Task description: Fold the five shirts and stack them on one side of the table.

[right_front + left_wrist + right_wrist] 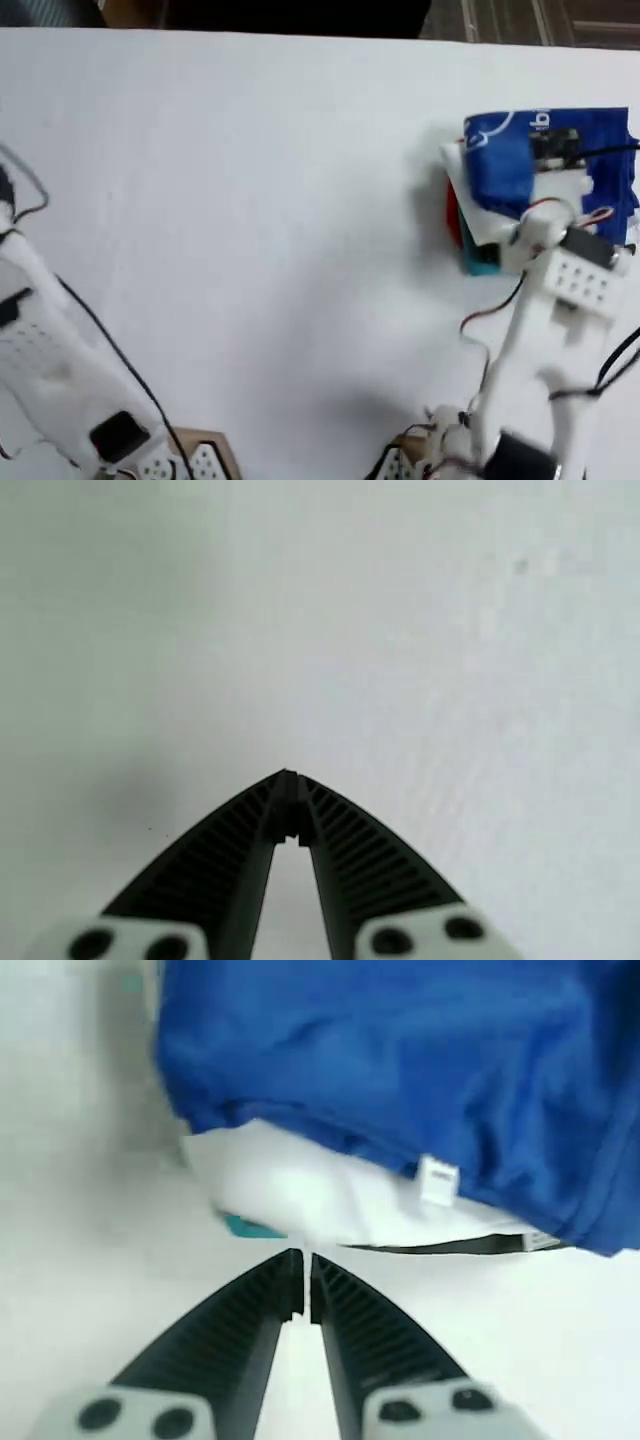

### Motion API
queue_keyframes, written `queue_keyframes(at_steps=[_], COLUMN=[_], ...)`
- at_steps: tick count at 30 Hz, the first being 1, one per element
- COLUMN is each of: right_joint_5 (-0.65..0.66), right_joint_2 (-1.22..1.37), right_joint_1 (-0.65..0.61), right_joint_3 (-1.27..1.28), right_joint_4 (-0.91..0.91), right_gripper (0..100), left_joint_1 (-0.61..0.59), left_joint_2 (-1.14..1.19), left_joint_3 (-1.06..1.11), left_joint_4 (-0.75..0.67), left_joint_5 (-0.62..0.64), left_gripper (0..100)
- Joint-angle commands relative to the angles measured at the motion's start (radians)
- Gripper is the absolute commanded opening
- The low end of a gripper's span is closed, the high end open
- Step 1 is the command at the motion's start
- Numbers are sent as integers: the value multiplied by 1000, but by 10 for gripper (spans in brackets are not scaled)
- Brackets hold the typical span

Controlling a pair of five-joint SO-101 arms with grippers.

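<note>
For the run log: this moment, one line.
shirt stack: blue shirt on top | left claw: shut, empty | right claw: shut, beside stack

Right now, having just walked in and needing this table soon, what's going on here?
A stack of folded cloth shirts sits on the right arm's side of the white table. A blue shirt is on top, a white shirt lies under it, and a red edge and a teal edge peek out below. The right gripper, shut, is at the white shirt's edge; whether it touches is unclear. The left gripper, also shut, is over bare table.
</note>
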Motion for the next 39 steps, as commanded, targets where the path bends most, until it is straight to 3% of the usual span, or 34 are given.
queue_keyframes(at_steps=[1, 4, 7, 16, 22, 26, 31, 36, 39], right_joint_5=[-57, -183, -201, -206, -210, -239, -546, -640, -638], right_joint_2=[-306, -558, -780, -1319, -1294, -1313, -1313, -1311, -1311], right_joint_1=[-151, -297, -386, -420, -420, -407, -415, -409, -412], right_joint_3=[135, 288, 382, 873, 1059, 1082, 1082, 1082, 1082], right_joint_4=[88, 166, 180, 143, 151, 157, 159, 159, 159], right_gripper=[21, 20, 20, 21, 21, 20, 20, 20, 20], left_joint_1=[133, 249, 325, 328, 328, 328, 361, 459, 555], left_joint_2=[-370, -588, -807, -1404, -1758, -2018, -2303, -2274, -2266], left_joint_3=[220, 518, 860, 1710, 2104, 2296, 2448, 2454, 2456], left_joint_4=[14, -74, -210, -632, -821, -832, -677, -494, -499], left_joint_5=[-37, -32, -29, -38, -38, -28, 98, 348, 373], left_gripper=[26, 26, 26, 34, 78, 118, 126, 126, 124])
